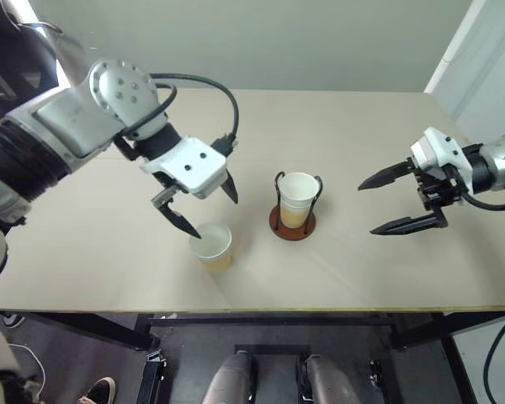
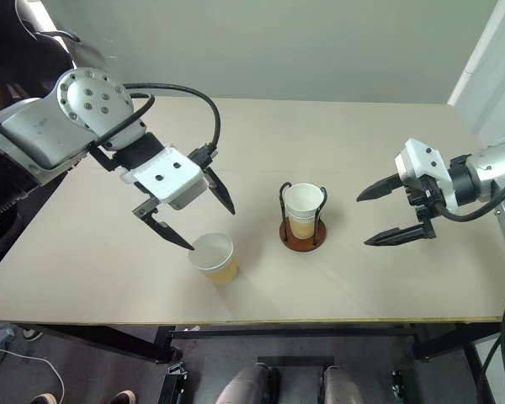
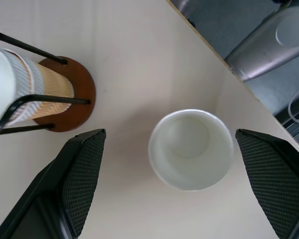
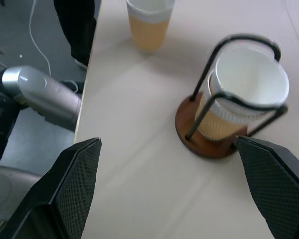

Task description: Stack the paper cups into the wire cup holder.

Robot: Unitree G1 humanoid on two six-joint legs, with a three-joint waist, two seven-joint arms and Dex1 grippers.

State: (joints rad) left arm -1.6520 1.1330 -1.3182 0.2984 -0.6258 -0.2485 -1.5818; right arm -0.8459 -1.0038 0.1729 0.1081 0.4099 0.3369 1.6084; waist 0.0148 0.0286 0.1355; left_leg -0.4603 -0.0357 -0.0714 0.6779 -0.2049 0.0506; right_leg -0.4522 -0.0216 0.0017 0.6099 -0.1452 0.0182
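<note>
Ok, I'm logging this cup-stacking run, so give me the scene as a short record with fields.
holder: wire cup holder upright mid-table, cups stacked in it
loose cup: one paper cup upright on the table, to the holder's left near the front edge
left gripper: open, hovering just above the loose cup, pointing down
right gripper: open, empty, off to the holder's right
remaining: loose cup not yet in holder

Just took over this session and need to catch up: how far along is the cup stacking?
Done: tan-yellow paper cups already sit in the black wire cup holder with the reddish-brown base; from the layered rims, probably two. In hand: nothing yet; the left gripper hovers open above the last loose tan-yellow paper cup. Left: grasp that cup and nest it in the holder. The right gripper waits open, apart from the holder.
</note>
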